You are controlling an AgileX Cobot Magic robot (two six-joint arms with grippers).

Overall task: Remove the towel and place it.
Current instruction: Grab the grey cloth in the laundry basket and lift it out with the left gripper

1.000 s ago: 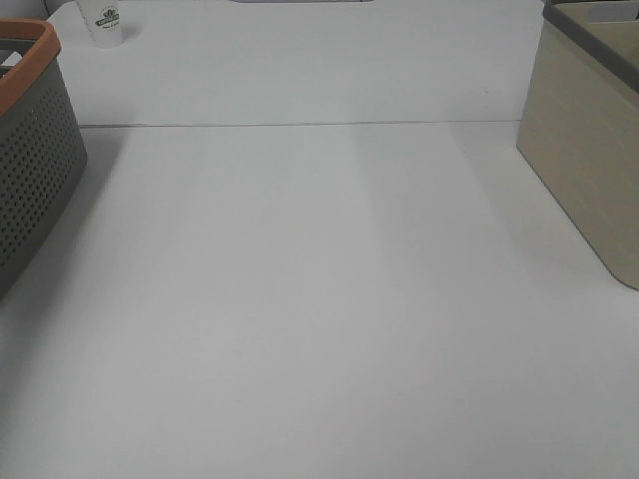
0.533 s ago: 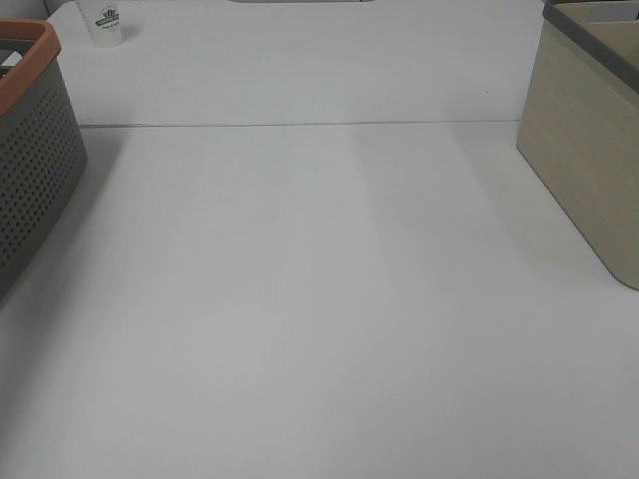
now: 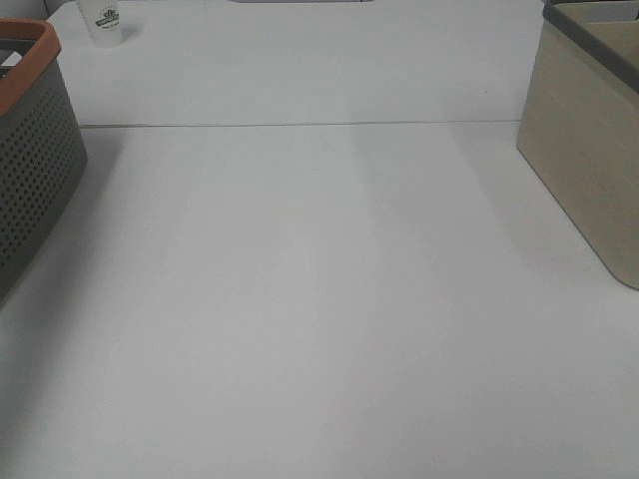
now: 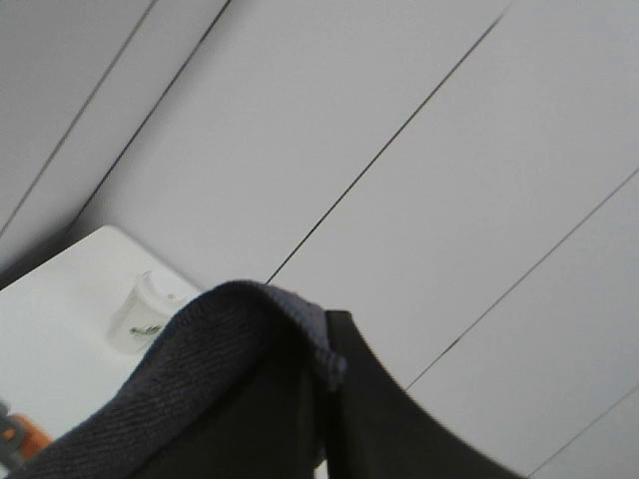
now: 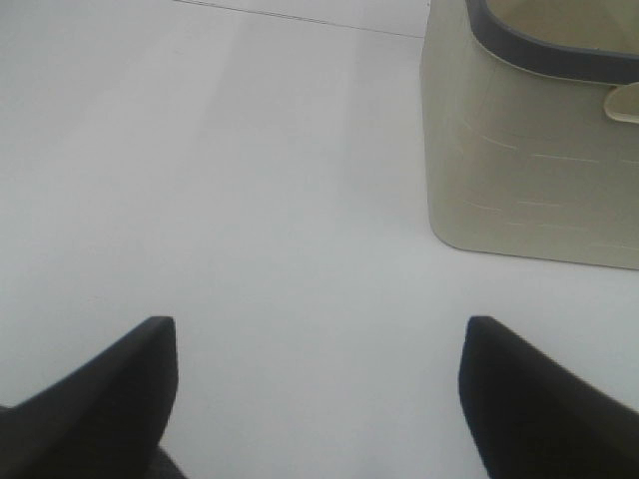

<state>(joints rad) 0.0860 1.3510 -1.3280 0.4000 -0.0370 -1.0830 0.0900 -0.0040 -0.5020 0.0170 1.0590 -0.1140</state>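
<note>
Towel (image 4: 205, 384) seen draped over left tool (image 4: 321, 344), apparently clamped on it. Right tool (image 5: 319, 334) held wide open, empty, above bench (image 5: 240, 190), near beige bin (image 5: 529, 170).

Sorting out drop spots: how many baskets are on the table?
2: a grey perforated plastic basket with orange rim at left, a beige grey-rimmed basket at right; more may lie off-frame.

Charcoal-grey towel (image 4: 205, 384) with a fine diagonal weave. White table (image 3: 319, 299). Grey, orange-rimmed basket (image 3: 30, 175) patterned with rows of small holes. Beige, dark-grey-rimmed bin (image 3: 589, 160). White cup (image 3: 105, 22) with green print.
</note>
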